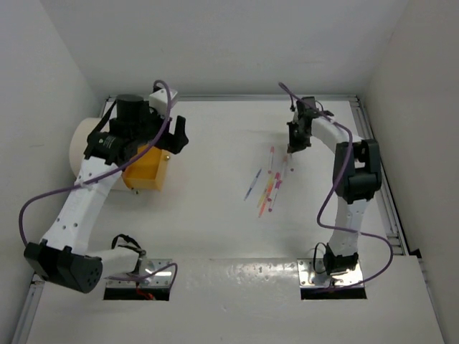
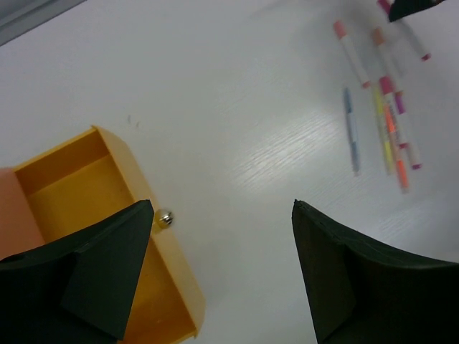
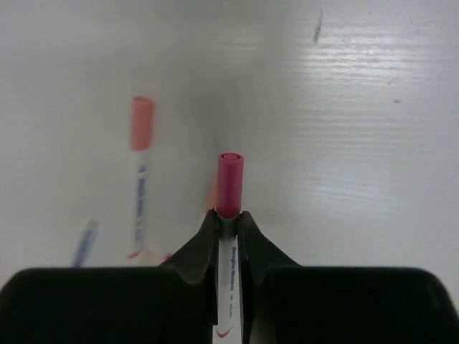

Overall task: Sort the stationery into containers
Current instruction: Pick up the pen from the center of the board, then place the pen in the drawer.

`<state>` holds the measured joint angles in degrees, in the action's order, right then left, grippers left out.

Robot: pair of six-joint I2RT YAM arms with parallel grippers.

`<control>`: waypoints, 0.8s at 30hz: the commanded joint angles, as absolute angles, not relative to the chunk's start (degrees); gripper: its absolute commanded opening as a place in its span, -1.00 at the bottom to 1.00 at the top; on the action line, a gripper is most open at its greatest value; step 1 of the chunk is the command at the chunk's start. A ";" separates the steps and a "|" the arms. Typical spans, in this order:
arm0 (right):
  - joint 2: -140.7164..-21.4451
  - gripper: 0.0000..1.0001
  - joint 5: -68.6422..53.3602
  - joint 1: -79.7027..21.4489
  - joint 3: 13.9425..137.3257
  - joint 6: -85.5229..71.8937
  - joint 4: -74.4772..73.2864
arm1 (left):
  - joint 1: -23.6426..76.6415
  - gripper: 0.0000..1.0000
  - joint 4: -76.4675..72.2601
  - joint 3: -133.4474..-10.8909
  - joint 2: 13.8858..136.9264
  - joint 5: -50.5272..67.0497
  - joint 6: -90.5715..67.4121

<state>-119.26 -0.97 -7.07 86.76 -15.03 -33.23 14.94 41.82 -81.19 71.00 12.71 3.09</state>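
My right gripper [image 3: 228, 218] is shut on a white pen with a dark pink cap [image 3: 229, 185], gripping it just below the cap, which sticks out past the fingertips. In the top view this gripper [image 1: 294, 147] is at the far end of the loose pens [image 1: 269, 183] in the middle of the table. A white pen with a salmon cap [image 3: 140, 172] and a blue pen [image 3: 84, 244] lie to its left. My left gripper [image 2: 222, 215] is open and holds nothing. It hangs over the far right rim of the open orange bin [image 2: 86, 186], which looks bare inside.
The orange bin [image 1: 147, 170] juts out from a white drum [image 1: 86, 140] at the far left, partly under my left arm. A small metal knob [image 2: 165, 218] sits on the bin's front. White walls close in the table on three sides.
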 commanded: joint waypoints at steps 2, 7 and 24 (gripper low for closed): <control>-106.37 -1.00 -10.36 -8.09 90.00 -17.48 -32.79 | 13.18 0.70 27.87 -76.39 64.69 27.05 -5.00; -96.09 -1.00 -20.46 -11.24 86.24 -31.35 -25.33 | 13.62 0.69 21.03 -72.16 64.42 34.09 -13.86; -89.21 -1.00 -30.41 -27.68 81.83 -53.17 1.49 | 18.81 0.63 7.48 -71.10 71.10 43.94 -29.44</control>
